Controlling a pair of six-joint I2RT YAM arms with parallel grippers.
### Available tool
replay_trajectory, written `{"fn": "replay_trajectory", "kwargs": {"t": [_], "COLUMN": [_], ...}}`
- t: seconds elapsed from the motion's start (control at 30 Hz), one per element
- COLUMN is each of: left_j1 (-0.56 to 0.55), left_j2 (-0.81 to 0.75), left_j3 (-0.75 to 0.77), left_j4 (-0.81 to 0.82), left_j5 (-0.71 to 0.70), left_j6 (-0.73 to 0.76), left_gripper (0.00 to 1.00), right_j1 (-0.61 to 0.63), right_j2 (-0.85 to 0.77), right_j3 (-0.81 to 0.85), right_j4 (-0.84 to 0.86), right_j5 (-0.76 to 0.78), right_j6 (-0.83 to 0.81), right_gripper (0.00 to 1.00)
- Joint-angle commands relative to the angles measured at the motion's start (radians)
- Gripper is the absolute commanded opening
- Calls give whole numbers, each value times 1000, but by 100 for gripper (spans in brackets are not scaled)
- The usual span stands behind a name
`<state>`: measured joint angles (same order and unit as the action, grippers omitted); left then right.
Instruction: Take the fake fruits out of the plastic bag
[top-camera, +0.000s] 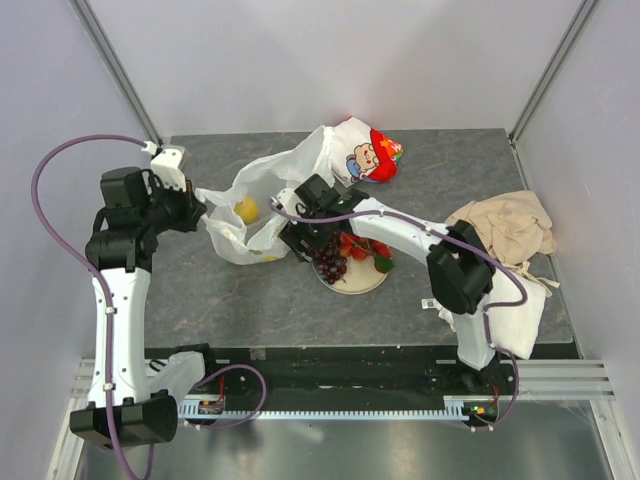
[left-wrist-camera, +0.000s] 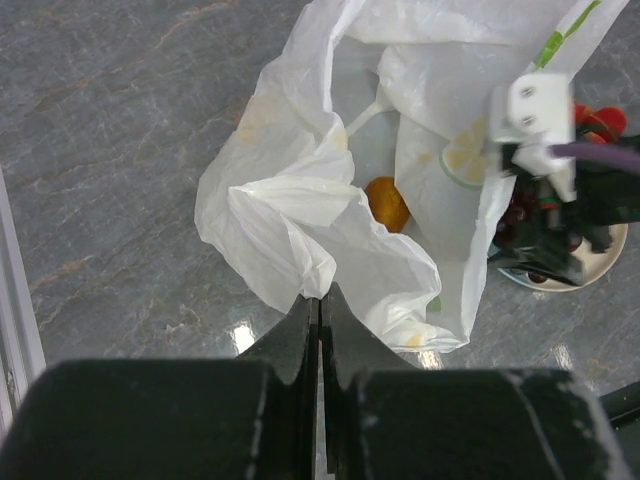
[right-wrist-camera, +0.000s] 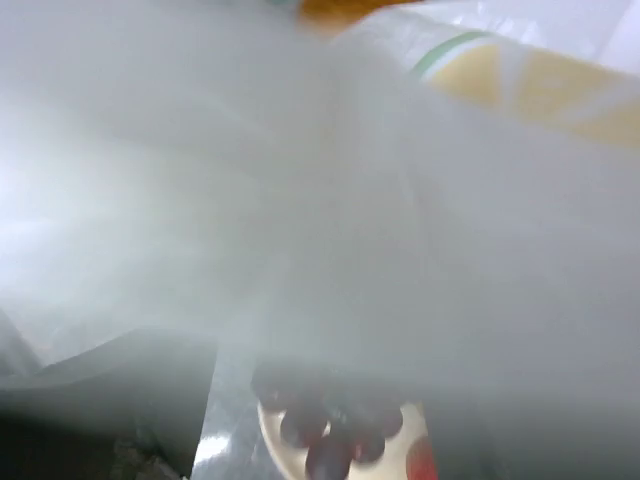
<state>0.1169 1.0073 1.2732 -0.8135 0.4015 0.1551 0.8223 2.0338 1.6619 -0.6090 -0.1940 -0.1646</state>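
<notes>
Top: plastic bag (top-camera: 262, 185) left of plate (top-camera: 362, 281), lemon (top-camera: 246, 210) inside, grapes (top-camera: 331, 258) plated; right fingers (top-camera: 296, 240) at bag mouth, gap untellable | Left wrist: left fingers (left-wrist-camera: 298, 335) clamp bag fold, orange fruit (left-wrist-camera: 387, 203) inside | Right wrist: mostly blurred film, plated grapes below | Mid-unloading, I'd say; next, reach inside.

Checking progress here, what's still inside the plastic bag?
One orange fruit shows through the open mouth of the bag. Crumpled folds cover the rest of the inside, so more fruit may be hidden there.
</notes>
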Motion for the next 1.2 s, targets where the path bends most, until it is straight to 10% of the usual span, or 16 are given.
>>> {"fn": "replay_trajectory", "kwargs": {"t": [0.0,0.33,0.8,1.0,1.17], "left_j1": [7,7,6,6,9], "left_j2": [-68,-159,-292,-276,-276], "left_j3": [-60,-120,-186,-216,-219], "left_j4": [-19,-305,-544,-486,-470], "left_j5": [16,88,-164,-191,-193], "left_j6": [38,250,529,462,436], "left_gripper": [2,2,2,2,2], "right_j1": [15,21,87,94,94], "right_j2": [-196,-238,184,287,351], "right_j3": [54,105,375,432,486], "right_j4": [-119,-49,190,268,337], "right_j5": [-108,-253,-79,7,10], "right_j6": [-85,-44,46,137,146], "right_gripper": [82,72,51,96,98]}}
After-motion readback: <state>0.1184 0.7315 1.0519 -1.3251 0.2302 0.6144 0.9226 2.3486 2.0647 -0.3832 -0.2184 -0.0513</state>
